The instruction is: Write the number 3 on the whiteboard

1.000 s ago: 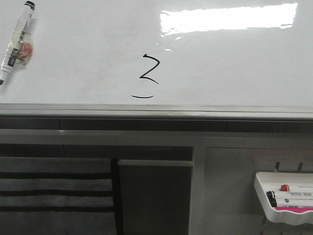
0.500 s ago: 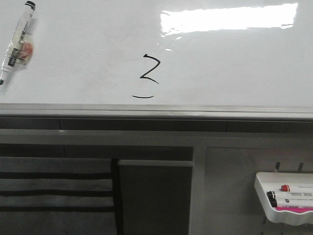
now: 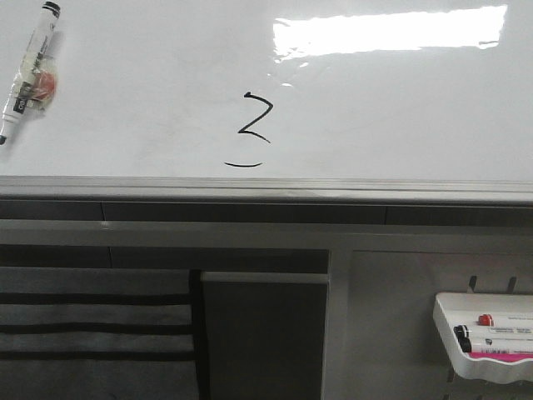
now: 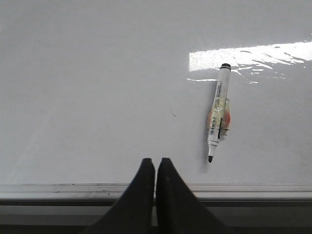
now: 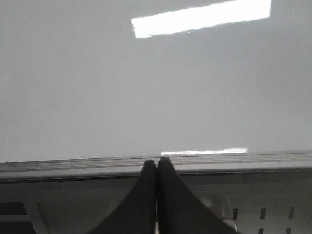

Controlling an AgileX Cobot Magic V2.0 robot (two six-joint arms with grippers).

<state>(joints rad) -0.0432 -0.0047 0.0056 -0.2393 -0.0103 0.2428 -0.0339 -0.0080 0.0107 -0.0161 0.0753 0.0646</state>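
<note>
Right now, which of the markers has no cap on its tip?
The marker lying on the whiteboard at far left: its black tip is bare. The markers in the small white tray at lower right appear capped.

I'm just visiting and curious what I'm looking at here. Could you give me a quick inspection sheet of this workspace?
Surface: whiteboard, glossy, glare at top, grey lower edge.
Job's things: 3 drawn in black, angular top, separate curved stroke below.
Clutter: uncapped marker lying on the board, far left of the figure; tray below right holding markers.
End effectors: left and right both shut, holding nothing, near the board's lower edge.
Cables: nothing seen.
Surroundings: grey frame and panels under the board.
</note>
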